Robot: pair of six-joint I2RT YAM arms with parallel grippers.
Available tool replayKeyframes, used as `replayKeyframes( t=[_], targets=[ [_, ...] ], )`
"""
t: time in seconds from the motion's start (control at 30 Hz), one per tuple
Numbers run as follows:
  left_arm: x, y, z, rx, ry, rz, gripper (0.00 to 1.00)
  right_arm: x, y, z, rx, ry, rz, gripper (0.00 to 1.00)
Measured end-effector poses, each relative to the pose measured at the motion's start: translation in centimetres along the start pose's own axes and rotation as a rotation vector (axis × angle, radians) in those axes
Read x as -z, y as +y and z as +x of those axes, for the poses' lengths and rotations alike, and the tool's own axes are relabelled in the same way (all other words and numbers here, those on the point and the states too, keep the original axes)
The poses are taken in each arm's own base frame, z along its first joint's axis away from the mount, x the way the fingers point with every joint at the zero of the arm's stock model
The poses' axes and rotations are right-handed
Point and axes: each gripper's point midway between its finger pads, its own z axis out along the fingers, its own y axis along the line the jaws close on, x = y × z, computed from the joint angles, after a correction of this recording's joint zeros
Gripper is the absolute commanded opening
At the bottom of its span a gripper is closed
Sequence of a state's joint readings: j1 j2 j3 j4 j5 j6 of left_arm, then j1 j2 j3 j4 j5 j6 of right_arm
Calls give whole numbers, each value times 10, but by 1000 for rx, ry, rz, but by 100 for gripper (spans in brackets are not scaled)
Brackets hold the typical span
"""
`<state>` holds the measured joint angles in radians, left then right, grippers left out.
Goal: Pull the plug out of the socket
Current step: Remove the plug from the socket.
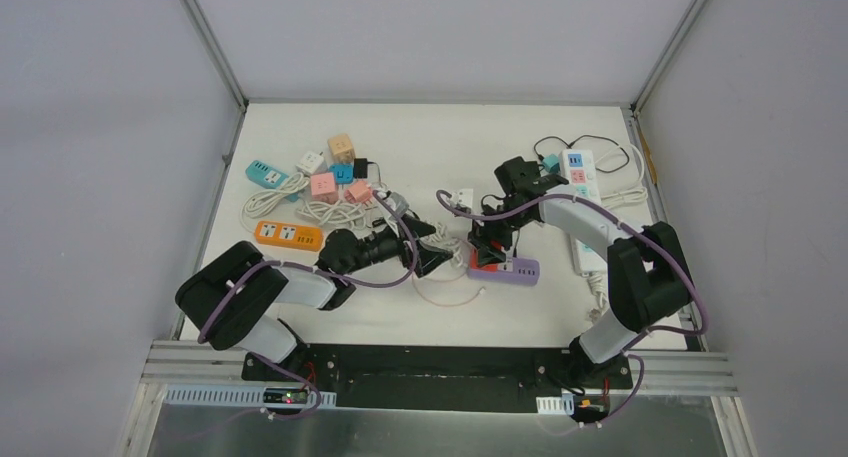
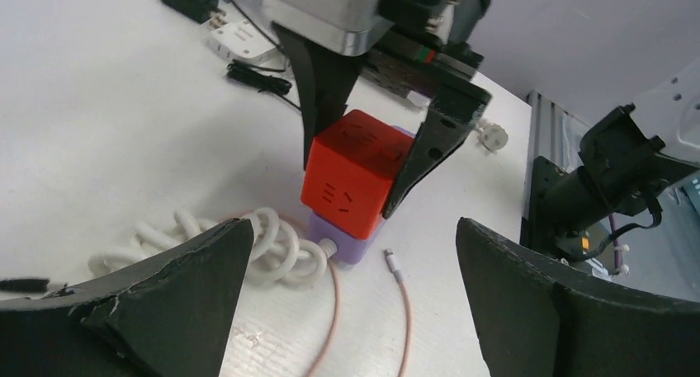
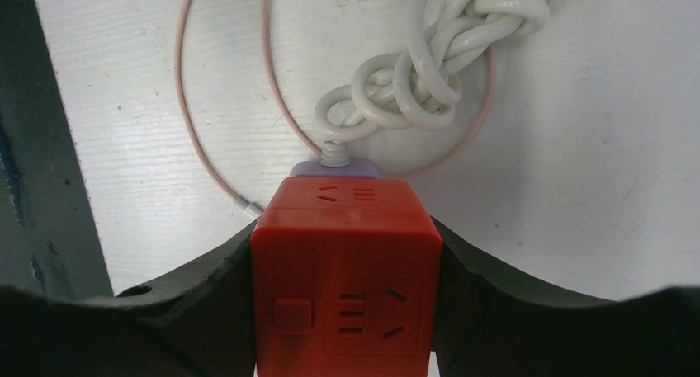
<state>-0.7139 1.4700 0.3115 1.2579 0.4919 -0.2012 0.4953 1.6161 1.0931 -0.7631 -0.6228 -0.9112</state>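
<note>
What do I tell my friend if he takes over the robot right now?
Right gripper: fingers shut on the red cube plug.
Left gripper: open, empty, facing the cube.
The cube sits on the purple socket strip, not pulled off yet.
Done: the grasp. Left: pull the cube off; the left gripper could probably hold the strip down.

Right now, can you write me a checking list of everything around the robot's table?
Surface: white table, busy in the middle.
Job's things: red cube plug sits on the purple power strip, not yet pulled off.
Clutter: orange power strip, teal power strip and pink cubes at left; white power strip at right.
Grippers: right end effector shut on the red cube plug; left end effector open, holding nothing, close by.
Cables: white coiled cable leaves the purple power strip; thin pink cable lies loose beside it.
Surroundings: grey walls, metal frame rails and the arms' mounts.
</note>
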Motion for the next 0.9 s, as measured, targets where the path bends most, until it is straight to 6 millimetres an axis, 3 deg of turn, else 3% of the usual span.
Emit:
replayKeyframes(
  t=[0.2, 0.33, 0.47, 0.63, 0.9],
  targets=[
    [-9, -38, 8, -183, -13, 147, 99, 3, 10, 4, -21, -10, -49, 2],
    [-10, -40, 28, -276, 22, 176, 99, 4, 13, 5, -21, -8, -63, 41],
    [-10, -37, 39, -320, 48, 187, 99, 3, 15, 6, -12, -10, -70, 73],
    [-10, -39, 38, -358, 40, 206, 99, 0, 29, 14, 30, -2, -67, 99],
    [-10, -43, 42, -366, 46, 239, 99, 18, 33, 0, 78, -41, -17, 100]
  ],
)
